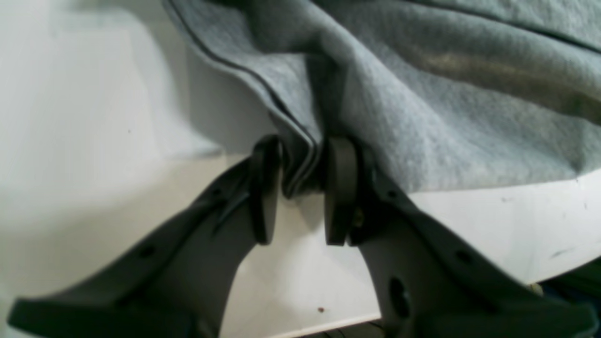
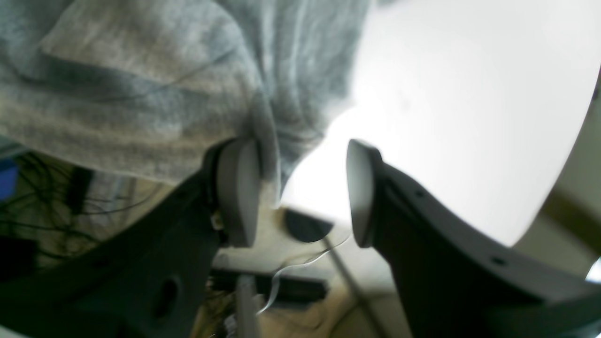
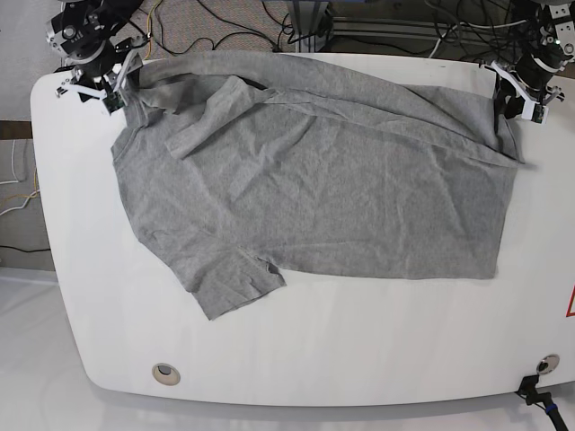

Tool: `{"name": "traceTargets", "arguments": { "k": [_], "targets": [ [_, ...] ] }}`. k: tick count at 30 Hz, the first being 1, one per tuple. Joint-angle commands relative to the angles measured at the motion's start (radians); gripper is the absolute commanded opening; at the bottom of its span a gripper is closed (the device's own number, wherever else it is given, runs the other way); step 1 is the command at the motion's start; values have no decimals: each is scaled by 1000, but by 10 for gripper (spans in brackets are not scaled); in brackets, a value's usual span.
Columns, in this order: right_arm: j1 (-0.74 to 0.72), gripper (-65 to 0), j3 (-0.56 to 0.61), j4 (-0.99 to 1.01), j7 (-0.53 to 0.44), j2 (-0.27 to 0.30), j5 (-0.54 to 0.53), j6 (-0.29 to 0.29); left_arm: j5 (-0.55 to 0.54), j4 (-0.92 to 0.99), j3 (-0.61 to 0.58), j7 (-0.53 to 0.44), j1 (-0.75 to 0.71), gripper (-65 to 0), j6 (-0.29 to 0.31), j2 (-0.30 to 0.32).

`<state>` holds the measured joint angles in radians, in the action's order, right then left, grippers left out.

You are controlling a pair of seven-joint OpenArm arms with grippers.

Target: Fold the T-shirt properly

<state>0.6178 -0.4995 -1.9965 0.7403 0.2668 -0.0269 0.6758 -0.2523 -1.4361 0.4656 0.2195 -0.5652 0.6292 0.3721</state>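
The heather-grey T-shirt [image 3: 314, 171] lies spread on the white table [image 3: 359, 341], its far edge folded over toward the front and one sleeve near the front left. At the far right corner, my left gripper [image 3: 518, 101] stands over the shirt's corner. In the left wrist view its pads are apart, and a bunched hem of the T-shirt [image 1: 446, 117] is gripped between the left gripper [image 1: 303, 188] jaws. At the far left corner is my right gripper [image 3: 115, 85]. In its wrist view the right gripper [image 2: 303, 192] is part open, and the T-shirt [image 2: 141, 94] only brushes one finger [image 2: 237, 188].
Cables and equipment [image 3: 296, 22] lie behind the table's far edge. Two round grommets [image 3: 164, 373] [image 3: 542, 364] sit near the front corners. Both grippers are close to the table's far edge.
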Motion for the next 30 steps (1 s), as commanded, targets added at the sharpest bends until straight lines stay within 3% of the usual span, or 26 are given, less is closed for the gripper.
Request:
{"name": "traceTargets", "arguments": {
  "k": [1, 11, 18, 22, 30],
  "targets": [
    [-37, -357, -12, -22, -18, 15, -3, 2, 103, 28, -17, 157, -14, -494, -7, -5],
    [-221, -356, -3, -17, 2, 9, -5, 3, 103, 27, -18, 157, 9, -495, -7, -8],
    [-309, -356, 108, 16, 2, -44, -1, -1, 103, 27, -18, 157, 35, -496, -7, -8],
    [-349, -358, 111, 61, 2, -87, 0, -3, 103, 25, -18, 157, 35, -496, -7, -8],
    [-413, -371, 108, 148, 2, -88, 0, -3, 103, 25, -17, 157, 35, -496, -7, -8]
  ]
}}
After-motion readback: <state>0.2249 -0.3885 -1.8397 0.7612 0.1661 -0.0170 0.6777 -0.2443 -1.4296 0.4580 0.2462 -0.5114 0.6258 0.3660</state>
